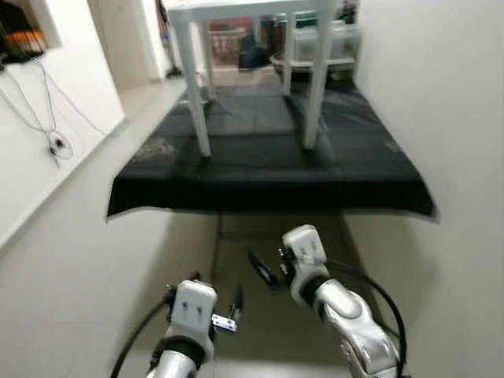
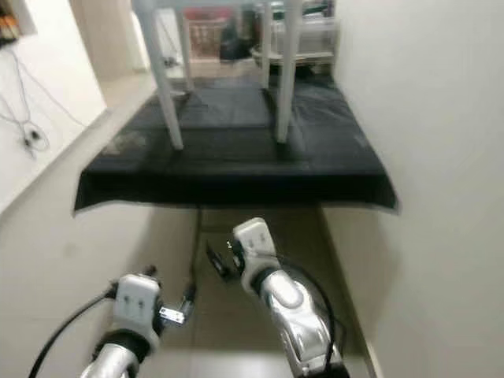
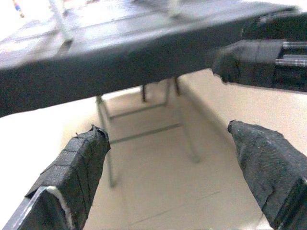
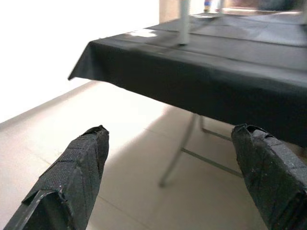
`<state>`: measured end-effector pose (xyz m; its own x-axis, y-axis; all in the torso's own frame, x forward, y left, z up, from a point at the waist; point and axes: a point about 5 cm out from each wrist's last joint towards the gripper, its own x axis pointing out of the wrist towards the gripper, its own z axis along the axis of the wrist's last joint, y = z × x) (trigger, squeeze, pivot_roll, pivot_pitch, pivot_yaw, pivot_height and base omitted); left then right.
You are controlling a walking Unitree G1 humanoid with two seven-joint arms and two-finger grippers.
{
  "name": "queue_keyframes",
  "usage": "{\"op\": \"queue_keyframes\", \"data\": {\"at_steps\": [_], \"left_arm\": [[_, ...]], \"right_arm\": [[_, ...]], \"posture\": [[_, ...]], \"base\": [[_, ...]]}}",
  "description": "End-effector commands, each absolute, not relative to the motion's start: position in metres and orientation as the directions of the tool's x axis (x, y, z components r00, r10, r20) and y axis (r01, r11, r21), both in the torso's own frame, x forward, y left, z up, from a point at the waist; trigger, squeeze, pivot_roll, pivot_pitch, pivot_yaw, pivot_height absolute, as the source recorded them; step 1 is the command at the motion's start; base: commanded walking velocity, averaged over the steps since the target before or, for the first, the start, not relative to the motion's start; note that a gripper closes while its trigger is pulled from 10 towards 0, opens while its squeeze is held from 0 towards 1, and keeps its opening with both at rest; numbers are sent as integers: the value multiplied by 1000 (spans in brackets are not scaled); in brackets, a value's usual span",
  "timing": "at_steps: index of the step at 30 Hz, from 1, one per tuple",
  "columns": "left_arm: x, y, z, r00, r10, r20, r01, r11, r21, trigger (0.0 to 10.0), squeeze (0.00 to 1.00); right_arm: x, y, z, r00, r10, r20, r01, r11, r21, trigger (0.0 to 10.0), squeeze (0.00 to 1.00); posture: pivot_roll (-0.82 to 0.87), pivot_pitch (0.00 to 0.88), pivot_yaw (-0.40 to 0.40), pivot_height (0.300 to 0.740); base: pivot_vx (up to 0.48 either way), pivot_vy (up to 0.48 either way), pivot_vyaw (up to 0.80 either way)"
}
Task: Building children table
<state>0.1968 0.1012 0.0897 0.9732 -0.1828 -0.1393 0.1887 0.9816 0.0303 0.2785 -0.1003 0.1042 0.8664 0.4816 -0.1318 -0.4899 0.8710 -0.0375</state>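
The white children table (image 1: 252, 63) stands upright at top centre of the frame, on a black-covered tabletop (image 1: 268, 169). Left gripper (image 3: 172, 177) and right gripper (image 4: 172, 177) are both at bottom centre, fingers spread wide w/ nothing between, at about tabletop height in front of the tabletop edge.

children table (image 1: 252, 47) on covered table (image 1: 268, 169) | wall right | both grippers at about tabletop height, before the covered table's near edge
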Motion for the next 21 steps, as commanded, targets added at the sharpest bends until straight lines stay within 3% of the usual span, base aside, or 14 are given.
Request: {"op": "queue_keyframes", "data": {"at_steps": [1,21], "left_arm": [[199,104,91,975,-174,-138,182,982,51,10000,0],[198,104,93,977,-165,-134,172,984,44,10000,0]], "right_arm": [[278,-96,106,858,497,-128,-504,863,-27,10000,0],[273,-86,106,798,588,-135,-594,804,-13,10000,0]], "posture": [[26,0,-7,740],[27,0,-13,740]], "base": [[0,0,0],[0,0,0]]}}
